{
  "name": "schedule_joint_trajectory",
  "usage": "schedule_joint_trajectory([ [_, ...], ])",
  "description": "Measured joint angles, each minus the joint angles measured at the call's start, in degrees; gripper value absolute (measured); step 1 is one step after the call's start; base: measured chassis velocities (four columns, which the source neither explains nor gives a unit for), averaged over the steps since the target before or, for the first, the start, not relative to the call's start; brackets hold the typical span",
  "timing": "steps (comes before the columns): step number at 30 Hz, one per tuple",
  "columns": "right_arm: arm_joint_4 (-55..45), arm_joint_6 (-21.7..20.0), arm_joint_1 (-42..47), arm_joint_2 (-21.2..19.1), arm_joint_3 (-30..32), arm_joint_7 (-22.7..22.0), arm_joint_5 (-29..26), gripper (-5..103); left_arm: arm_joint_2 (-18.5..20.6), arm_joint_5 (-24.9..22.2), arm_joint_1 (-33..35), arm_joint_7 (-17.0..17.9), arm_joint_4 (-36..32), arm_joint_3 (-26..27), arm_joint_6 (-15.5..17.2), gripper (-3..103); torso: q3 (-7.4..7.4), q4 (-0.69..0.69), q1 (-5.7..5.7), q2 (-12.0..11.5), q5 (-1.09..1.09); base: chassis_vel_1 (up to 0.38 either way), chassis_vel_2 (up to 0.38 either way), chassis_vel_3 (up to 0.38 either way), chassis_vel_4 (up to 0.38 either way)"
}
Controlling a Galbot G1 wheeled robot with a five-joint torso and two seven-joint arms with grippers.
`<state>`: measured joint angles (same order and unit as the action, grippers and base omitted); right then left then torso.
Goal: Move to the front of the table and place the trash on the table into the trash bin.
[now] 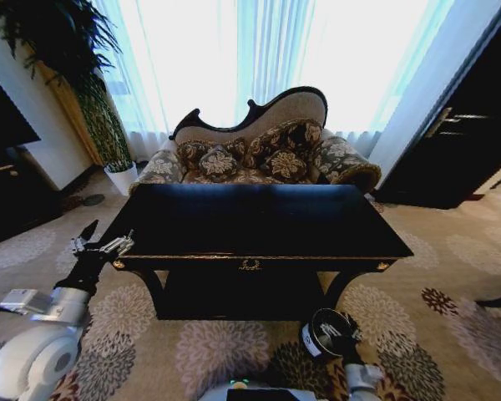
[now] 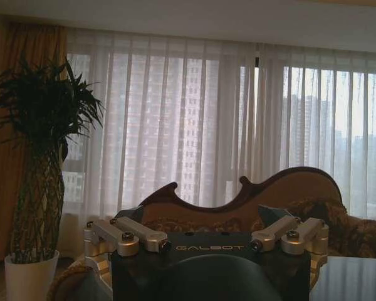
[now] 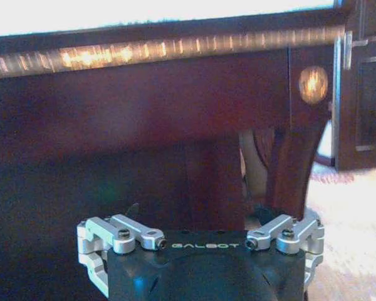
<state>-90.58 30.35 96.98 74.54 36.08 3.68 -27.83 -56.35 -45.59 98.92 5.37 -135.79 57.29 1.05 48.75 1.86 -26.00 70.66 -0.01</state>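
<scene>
Right gripper (image 1: 344, 332) sits closest, low at about 5 o'clock in the head view, right at the mouth of the trash bin (image 1: 316, 344). The bin is a small black cylinder with a white label. It stands on the floral carpet (image 1: 217, 351) just in front of the table's right front leg, and its opening tips toward the camera. Pale shapes show in that opening, but I cannot tell whether they lie inside the bin or belong to the claw over it. In the right wrist view the claw's silver links are spread wide, with dark tips standing well apart, facing the table's dark front apron (image 3: 144, 106), its gold trim (image 3: 144, 53) and a curved leg (image 3: 294, 169). At the centre of the head view stands the table (image 1: 259, 221), glossy black, with a gold emblem (image 1: 250, 265) in the middle of its front edge. Left gripper (image 1: 100, 244) hovers at 9 o'clock, just beside the table's left front corner. Its fingers are parted wide around nothing, and its arm runs down toward 7 o'clock. Behind the table, at 12 o'clock, is a patterned sofa (image 1: 259, 150) with cushions, and sheer curtains (image 1: 259, 50) hang beyond it. A white plant pot (image 1: 121, 177) with a tall palm (image 1: 63, 42) stands at 10 o'clock, and a dark door (image 1: 468, 142) at 2 o'clock.
</scene>
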Motion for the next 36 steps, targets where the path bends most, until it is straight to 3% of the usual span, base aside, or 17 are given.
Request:
schedule_joint_trajectory([
  [15, -16.34, -0.50, 7.61, 1.30, 9.47, 0.65, -1.21, 100, 0.00, 0.00, 0.00, 0.00, 0.00, 0.00, 0.00, 100, 0.00, 0.00, 0.00, 0.00, 0.00, 0.000, 0.000, 0.000, 0.000],
  [26, -22.50, -2.50, 6.95, 0.54, 11.59, 0.33, 0.32, 100, 0.00, 0.00, 0.00, 0.00, 0.00, 0.00, 0.00, 100, 0.00, -0.01, 0.00, -0.01, 0.00, 0.000, 0.000, 0.000, 0.000],
  [36, -26.08, -6.66, 3.82, -5.31, 14.07, -1.54, 2.00, 100, 0.00, 0.00, 0.00, 0.00, 0.00, 0.00, 0.00, 100, 0.01, 0.00, 0.00, -0.01, 0.00, 0.000, 0.000, 0.000, 0.000],
])
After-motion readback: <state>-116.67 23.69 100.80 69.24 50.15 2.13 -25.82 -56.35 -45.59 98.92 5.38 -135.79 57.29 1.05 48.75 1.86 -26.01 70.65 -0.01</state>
